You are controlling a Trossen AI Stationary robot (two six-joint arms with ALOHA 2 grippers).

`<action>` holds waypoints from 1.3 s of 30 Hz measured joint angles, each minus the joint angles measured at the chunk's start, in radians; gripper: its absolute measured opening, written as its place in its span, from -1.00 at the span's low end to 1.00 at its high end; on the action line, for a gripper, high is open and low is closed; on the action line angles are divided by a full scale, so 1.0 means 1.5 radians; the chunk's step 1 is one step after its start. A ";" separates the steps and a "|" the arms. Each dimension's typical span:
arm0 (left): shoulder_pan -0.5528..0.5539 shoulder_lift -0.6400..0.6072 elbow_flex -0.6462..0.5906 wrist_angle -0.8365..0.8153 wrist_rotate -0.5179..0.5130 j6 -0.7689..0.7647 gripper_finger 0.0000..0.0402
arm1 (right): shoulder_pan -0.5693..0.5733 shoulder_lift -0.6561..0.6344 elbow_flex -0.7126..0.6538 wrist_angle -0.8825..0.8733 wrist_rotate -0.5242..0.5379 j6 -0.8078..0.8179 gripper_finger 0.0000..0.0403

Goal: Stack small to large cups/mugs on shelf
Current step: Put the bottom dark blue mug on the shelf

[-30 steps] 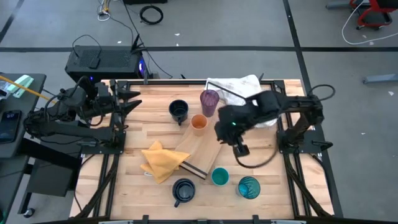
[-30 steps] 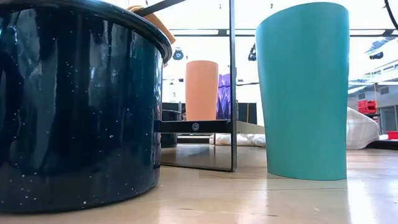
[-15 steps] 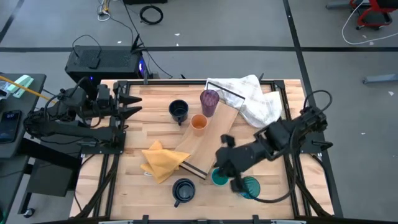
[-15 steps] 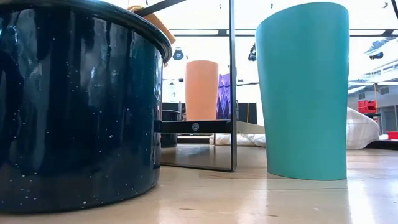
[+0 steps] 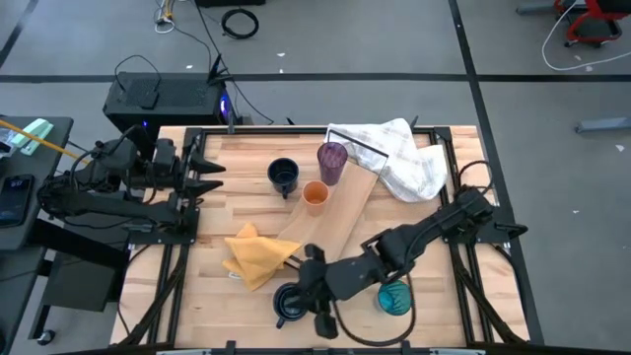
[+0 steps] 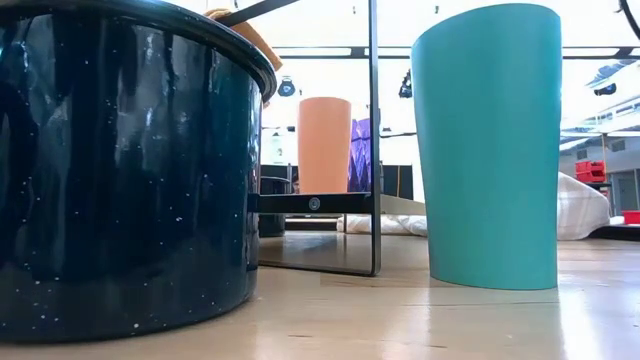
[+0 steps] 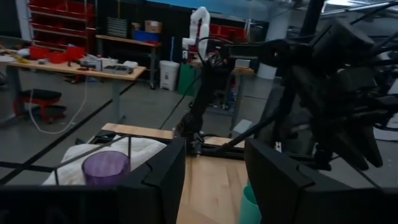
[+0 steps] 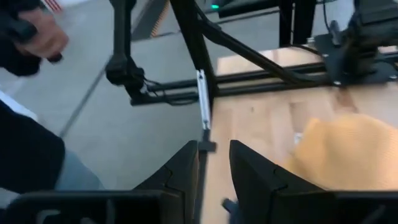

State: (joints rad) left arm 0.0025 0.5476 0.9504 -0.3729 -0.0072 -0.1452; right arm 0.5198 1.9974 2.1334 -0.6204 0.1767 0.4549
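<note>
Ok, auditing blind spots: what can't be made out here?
High view: the right arm covers the small teal cup; only the low and left wrist views show it.
Low view: edges cut off the near navy mug; the orange cup hides most of the purple tumbler.
Right wrist view: blurred; whether the right gripper touches anything is unclear.
The left gripper is parked at the table's left side.

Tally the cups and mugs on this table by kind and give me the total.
Tall tumblers: 2 (purple tumbler, teal-blue patterned tumbler)
Small cups: 2 (orange cup, teal cup)
Handled mugs: 2 (far navy mug, near navy mug)
Total: 6
</note>
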 joint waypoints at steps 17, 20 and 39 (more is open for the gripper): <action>0.000 0.000 0.000 0.000 0.019 -0.001 -0.14 | -0.001 0.091 -0.001 -0.045 -0.099 -0.001 -0.50; 0.000 0.000 0.000 -0.002 0.019 -0.001 -0.14 | -0.001 0.096 0.000 -0.043 -0.099 -0.007 -0.50; -0.169 0.157 0.035 0.090 0.150 -0.005 -0.14 | -0.044 -0.085 -0.001 -0.357 0.202 0.073 -0.58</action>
State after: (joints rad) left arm -0.2516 0.7829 1.0027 -0.2377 0.2173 -0.1522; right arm 0.4545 1.8694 2.1326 -1.1561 0.4801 0.5643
